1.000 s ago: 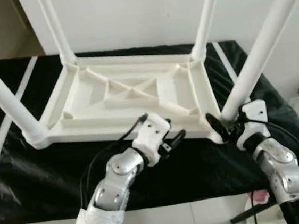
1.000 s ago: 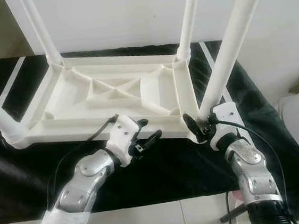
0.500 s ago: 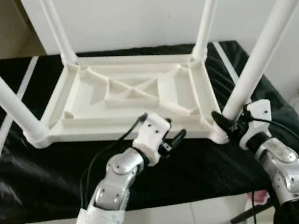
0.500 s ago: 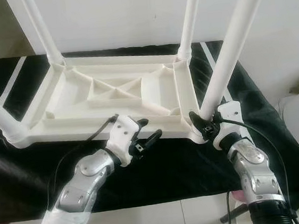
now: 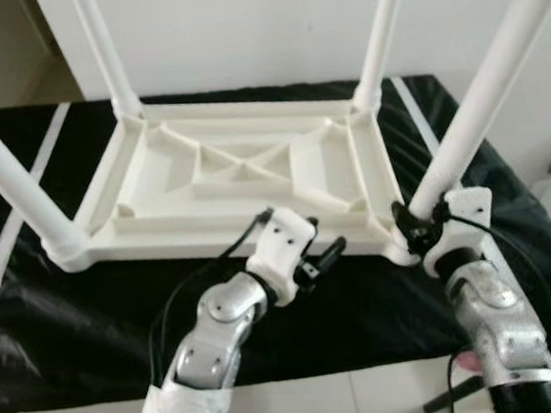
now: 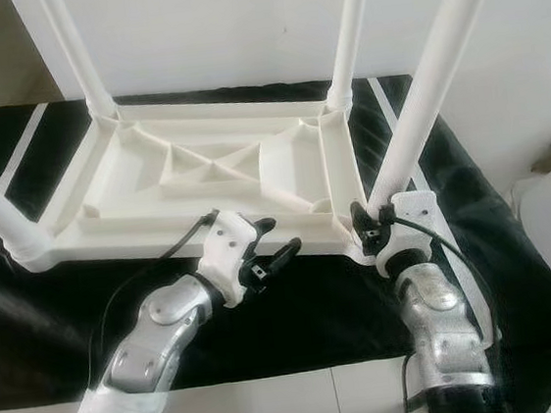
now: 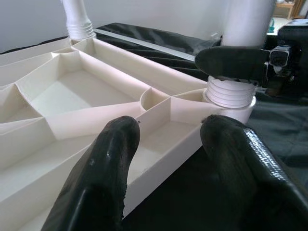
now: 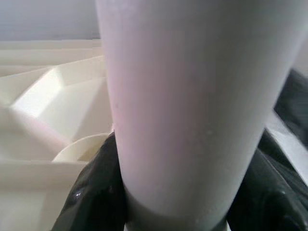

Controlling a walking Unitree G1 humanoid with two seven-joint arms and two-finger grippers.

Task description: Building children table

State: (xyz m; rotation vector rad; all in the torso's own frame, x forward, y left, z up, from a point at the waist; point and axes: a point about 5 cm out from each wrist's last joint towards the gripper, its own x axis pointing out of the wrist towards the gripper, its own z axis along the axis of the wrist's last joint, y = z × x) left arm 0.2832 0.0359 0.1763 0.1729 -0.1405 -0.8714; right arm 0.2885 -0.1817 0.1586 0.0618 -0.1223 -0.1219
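White plastic children's table (image 5: 244,185) lies upside down on the bench (image 5: 60,318), which is covered with a black cloth carrying pale stripes. Ribbed underside faces up; four white legs stand up from the corners.

Left to right:

- Near-left leg (image 5: 7,180) is seated in its corner socket and leans out toward the robot's left. Far-left leg (image 5: 107,56) rises from the far-left corner.
- Left arm reaches in over the bench's near edge. Left end effector (image 5: 322,258) hovers just beside the tabletop's near rim, toward its right half. Fingers (image 7: 108,168) are apart with nothing between them. In the left wrist view the two black fingers frame the near rim and the ribbed cells beyond; whether they touch the rim cannot be told.
- Far-right leg (image 5: 381,33) stands in the far-right corner.
- Near-right leg (image 5: 485,91) rises from the near-right corner socket, tilted toward the robot's right. Its threaded collar (image 7: 230,94) shows in the left wrist view, sitting on the socket with thread rings still exposed.
- Right end effector (image 5: 418,229) is at the base of this near-right leg, clamped on it: in the right wrist view the white tube fills the gap with a black finger pressed against each side. In the left wrist view one of its fingers crosses the leg just above the collar.

Black cables run along both silver forearms. Pale floor lies below the bench's near edge.
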